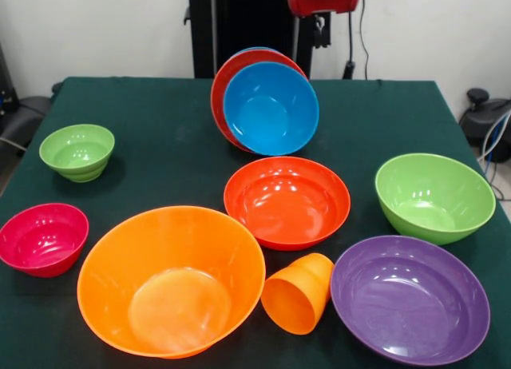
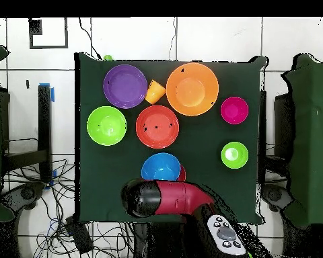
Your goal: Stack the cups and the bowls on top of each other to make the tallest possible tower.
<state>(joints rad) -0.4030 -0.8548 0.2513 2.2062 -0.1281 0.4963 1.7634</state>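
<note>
A blue bowl (image 1: 270, 107) sits nested in a red-orange bowl (image 1: 219, 89) at the far middle of the table, tilted so its opening faces the front camera; the blue bowl also shows in the overhead view (image 2: 161, 166). A second red-orange bowl (image 1: 286, 200) stands upright at the centre. The large orange bowl (image 1: 170, 279) is near the front, with the small orange cup (image 1: 298, 293) lying on its side beside it. The purple bowl (image 1: 409, 297), two green bowls (image 1: 433, 196) (image 1: 77, 152) and the magenta bowl (image 1: 42, 237) stand apart. My gripper (image 1: 321, 24) hangs drawn back above the far edge, just behind the nested bowls.
The red and black arm (image 2: 165, 198) lies over the table edge on the robot's side. The black pedestal (image 1: 231, 25) stands behind the table. The green cloth (image 1: 160, 145) shows between the bowls, widest at the far left. Cables and chairs surround the table.
</note>
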